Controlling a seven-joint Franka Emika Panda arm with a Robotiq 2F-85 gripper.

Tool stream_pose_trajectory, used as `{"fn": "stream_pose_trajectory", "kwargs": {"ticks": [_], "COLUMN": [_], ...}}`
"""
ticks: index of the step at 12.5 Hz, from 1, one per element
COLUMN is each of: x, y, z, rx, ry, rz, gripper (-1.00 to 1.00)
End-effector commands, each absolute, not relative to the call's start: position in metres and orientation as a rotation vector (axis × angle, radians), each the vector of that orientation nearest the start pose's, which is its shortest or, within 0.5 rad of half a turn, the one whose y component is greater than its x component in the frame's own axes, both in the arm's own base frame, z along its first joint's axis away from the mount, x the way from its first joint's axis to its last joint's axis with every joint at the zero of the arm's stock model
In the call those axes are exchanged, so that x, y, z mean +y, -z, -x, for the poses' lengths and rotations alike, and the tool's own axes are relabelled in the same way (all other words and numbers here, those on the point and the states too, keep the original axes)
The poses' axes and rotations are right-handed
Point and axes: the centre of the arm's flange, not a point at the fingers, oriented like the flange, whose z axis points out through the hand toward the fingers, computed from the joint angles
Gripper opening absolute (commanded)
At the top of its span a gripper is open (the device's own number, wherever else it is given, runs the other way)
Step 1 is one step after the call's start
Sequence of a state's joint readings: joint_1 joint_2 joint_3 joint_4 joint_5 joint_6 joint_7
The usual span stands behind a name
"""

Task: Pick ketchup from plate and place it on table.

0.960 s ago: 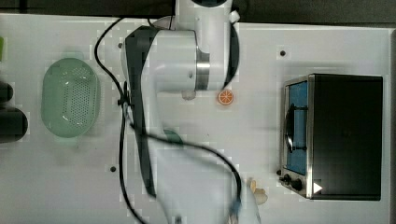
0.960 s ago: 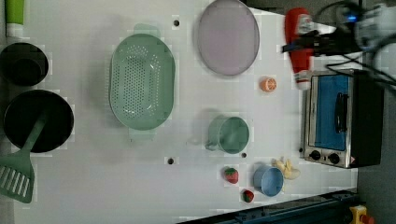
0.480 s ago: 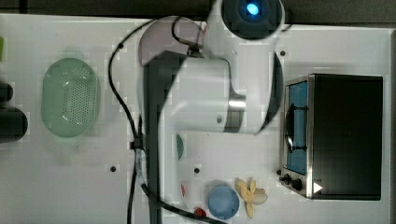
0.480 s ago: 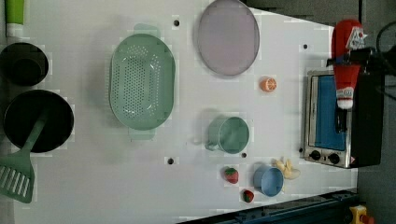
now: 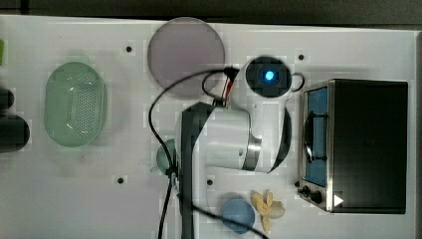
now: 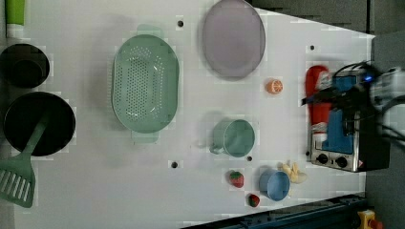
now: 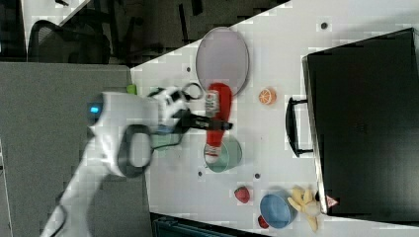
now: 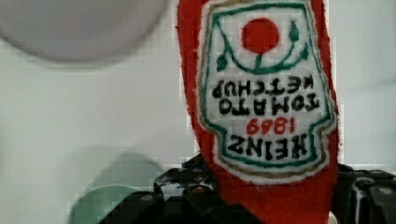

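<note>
Ketchup [image 8: 261, 107]: a soft, stitched fabric bottle, red with a white embroidered label. It hangs in the air, clear of the plate, held across the middle.
Handling: looks light and squashy, not fragile. Cloth should not slip, but a floppy body may sag or tip when set down, so I would judge a hold across the middle steadier than one near an end.
End effector [image 7: 210, 122]: closed on the ketchup, black fingers pinching across the red body in the right view.
Plate [image 5: 186, 55]: mauve-grey, bare, with the ketchup already off it.
Bench [image 6: 95, 191]: white, with open space near the orange slice [image 6: 274, 87] and teal cup [image 6: 235, 138].
Toaster oven [image 5: 366, 144]: close beside the arm, worth avoiding.
</note>
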State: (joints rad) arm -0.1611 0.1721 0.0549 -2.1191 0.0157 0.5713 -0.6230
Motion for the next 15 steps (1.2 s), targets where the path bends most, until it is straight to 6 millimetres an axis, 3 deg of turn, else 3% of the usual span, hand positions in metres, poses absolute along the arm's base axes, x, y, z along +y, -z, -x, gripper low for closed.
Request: {"fn": "stream_pose_trajectory", "kwargs": {"ticks": [1, 3, 6, 8, 9, 11, 15], "x": [-0.05, -0.048, -0.046, -0.046, -0.045, -0.042, -0.029], "y": [-0.276, -0.242, -0.195, -0.198, -0.211, -0.262, -0.417], "z": [-0.532, -0.521, -0.509, -0.514, -0.52, -0.535, -0.555], "rx": [0.48, 0.479, 0.478, 0.478, 0.481, 0.533, 0.884], "ry": [-0.202, -0.23, -0.325, -0.288, -0.254, -0.154, 0.033], "rz": [3.077, 3.074, 3.065, 3.067, 3.069, 3.068, 2.987], "gripper": [0.24, 0.29, 0.93, 1.0, 1.0, 1.0, 1.0]}}
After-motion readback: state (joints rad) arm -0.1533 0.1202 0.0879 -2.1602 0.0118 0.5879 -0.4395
